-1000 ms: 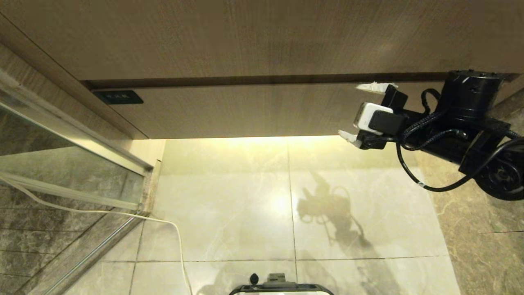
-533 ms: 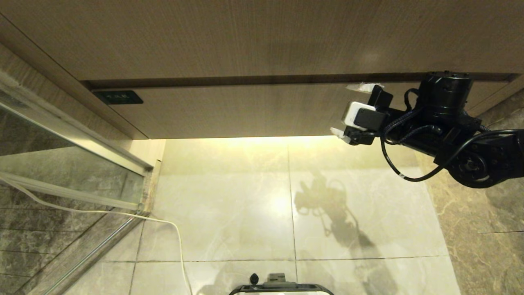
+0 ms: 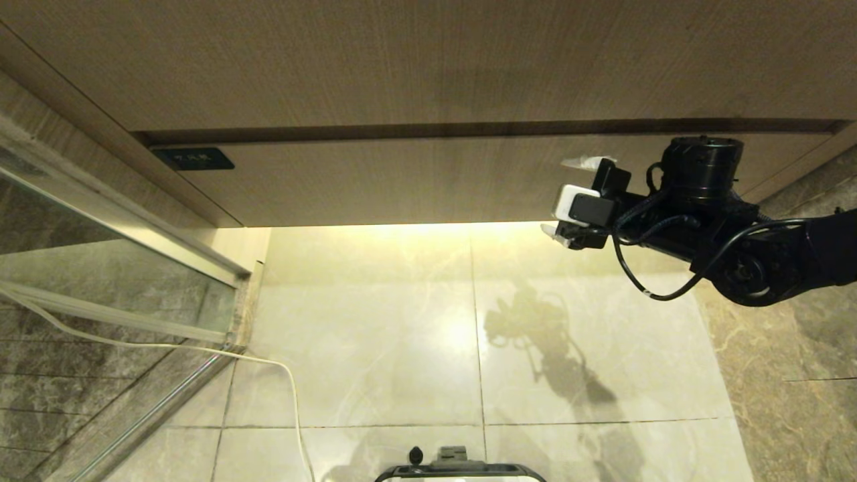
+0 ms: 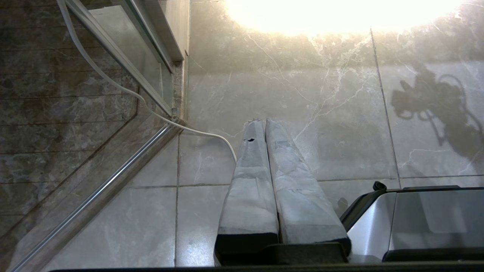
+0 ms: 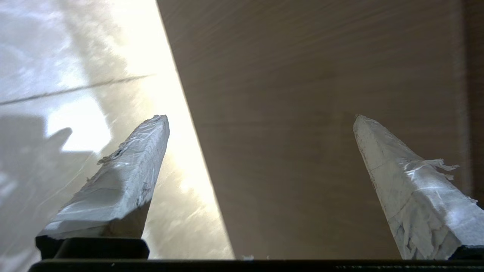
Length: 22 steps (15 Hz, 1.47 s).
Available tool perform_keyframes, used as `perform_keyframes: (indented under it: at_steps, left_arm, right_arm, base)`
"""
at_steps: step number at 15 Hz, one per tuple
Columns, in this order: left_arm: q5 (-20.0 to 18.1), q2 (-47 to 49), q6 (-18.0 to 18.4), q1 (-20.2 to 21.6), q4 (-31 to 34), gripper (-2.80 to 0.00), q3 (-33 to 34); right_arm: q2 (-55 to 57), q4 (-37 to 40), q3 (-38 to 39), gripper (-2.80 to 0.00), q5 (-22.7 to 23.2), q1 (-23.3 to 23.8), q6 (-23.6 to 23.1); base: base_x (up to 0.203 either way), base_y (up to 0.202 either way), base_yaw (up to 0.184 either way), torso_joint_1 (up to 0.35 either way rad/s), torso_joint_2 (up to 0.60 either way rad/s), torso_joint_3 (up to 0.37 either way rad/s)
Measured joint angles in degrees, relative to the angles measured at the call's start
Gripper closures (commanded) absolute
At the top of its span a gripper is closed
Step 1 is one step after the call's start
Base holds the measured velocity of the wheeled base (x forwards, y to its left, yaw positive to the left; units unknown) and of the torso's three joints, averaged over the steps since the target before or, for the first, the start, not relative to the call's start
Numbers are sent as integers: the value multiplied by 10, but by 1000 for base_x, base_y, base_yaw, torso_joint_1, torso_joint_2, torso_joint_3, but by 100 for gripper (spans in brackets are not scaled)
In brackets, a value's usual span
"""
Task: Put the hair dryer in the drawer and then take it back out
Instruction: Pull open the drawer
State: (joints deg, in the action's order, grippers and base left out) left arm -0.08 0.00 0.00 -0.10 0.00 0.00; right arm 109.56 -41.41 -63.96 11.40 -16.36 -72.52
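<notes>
drawer (image 3: 402, 181) is fully shut, plain light wood-grain front, no handle, sitting right under the taller panel, above the floor.

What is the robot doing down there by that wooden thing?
The right gripper is open and empty in front of the closed drawer, with one finger near the drawer's bottom edge. The left gripper is shut and parked, pointing at the tiled floor. No hair dryer is in view.

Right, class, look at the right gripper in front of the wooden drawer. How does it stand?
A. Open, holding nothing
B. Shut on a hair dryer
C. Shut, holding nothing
A: the right gripper has its taped fingers spread wide, with only the closed drawer front showing between them.
</notes>
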Motion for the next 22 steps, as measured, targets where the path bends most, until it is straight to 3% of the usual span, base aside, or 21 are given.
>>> perform_keyframes:
  at_steps: [5,10,18,22]
  left_arm:
    - [0,0,0,0,0,0,0]
    - [0,0,0,0,0,0,0]
    - [0,0,0,0,0,0,0]
    - [0,0,0,0,0,0,0]
  right_arm:
    - [-15,55,11,-280,-20,19,6]
    - [-68,112,37,-280,-13,24,50]
    - [-104,162,-26,-280,-9,0,111]
    - [-92,168,-55,-280,0,-15,117]
  base:
    - [0,0,0,0,0,0]
    - [0,0,0,0,0,0]
    - [0,0,0,0,0,0]
    - [0,0,0,0,0,0]
